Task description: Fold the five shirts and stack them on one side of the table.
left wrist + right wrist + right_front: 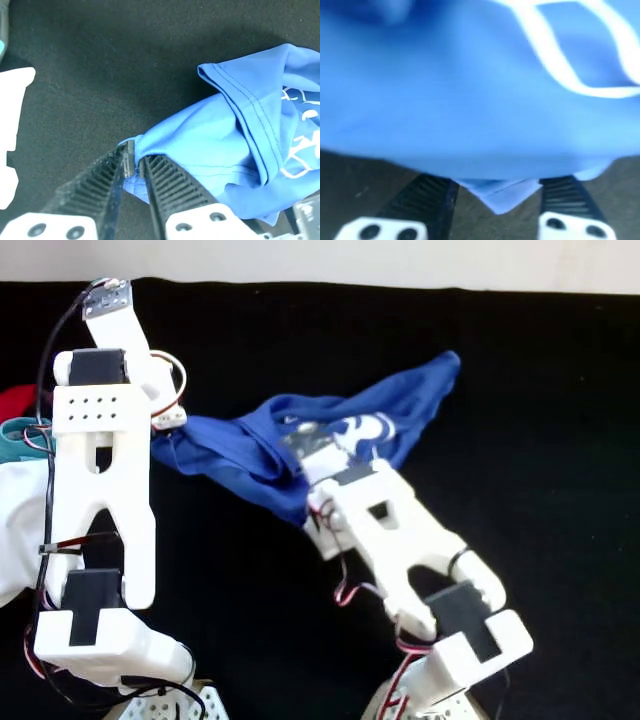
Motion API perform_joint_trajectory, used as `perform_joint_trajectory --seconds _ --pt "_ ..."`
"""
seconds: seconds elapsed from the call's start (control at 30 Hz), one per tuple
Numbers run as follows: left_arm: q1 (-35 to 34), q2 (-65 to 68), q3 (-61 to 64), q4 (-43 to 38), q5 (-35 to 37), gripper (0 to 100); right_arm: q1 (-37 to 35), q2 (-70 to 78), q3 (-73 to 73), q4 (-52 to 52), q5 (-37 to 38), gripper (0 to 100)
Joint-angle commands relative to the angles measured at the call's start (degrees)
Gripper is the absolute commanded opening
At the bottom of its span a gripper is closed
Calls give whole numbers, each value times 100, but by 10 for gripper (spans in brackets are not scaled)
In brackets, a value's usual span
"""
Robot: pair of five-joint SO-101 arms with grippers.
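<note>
The left fingers [169, 182] are pinched tight on one edge of the blue shirt [235, 145], the right fingers [434, 197] stand apart astride another fold, and the shirt lies crumpled mid-way across the black worktop [540, 500].

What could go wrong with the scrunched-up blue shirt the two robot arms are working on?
The left gripper pinches just a thin edge of the crumpled blue cloth shirt, so a tug might pull it free. The right gripper is open at a bunched fold; closing there could grab several layers at once and leave the fold messy.
</note>
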Motion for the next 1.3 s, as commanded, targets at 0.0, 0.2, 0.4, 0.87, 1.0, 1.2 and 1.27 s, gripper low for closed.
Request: perform_joint_trajectory --seconds 0.0,0.2,0.4,0.87,1.0,1.2,1.27 --pt "-40 -22 -215 167 -18 8 470 101 -242 -48 44 12" --pt "-40 -40 171 290 0 8 998 -998 -558 725 70 6" --pt "-31 -84 -338 1073 1451 8 1604 -2818 -1877 1481 387 6" --pt "330 119 -787 2145 2444 9 2193 -3266 -2809 2413 1354 6" --pt "549 743 268 2145 2145 20 2044 -3327 -1596 2237 1363 6" --pt "453 1727 549 2154 1433 178 1947 -3442 66 1640 1371 6" --pt "286 1710 330 2163 1424 206 1938 -3732 470 1499 1371 6"
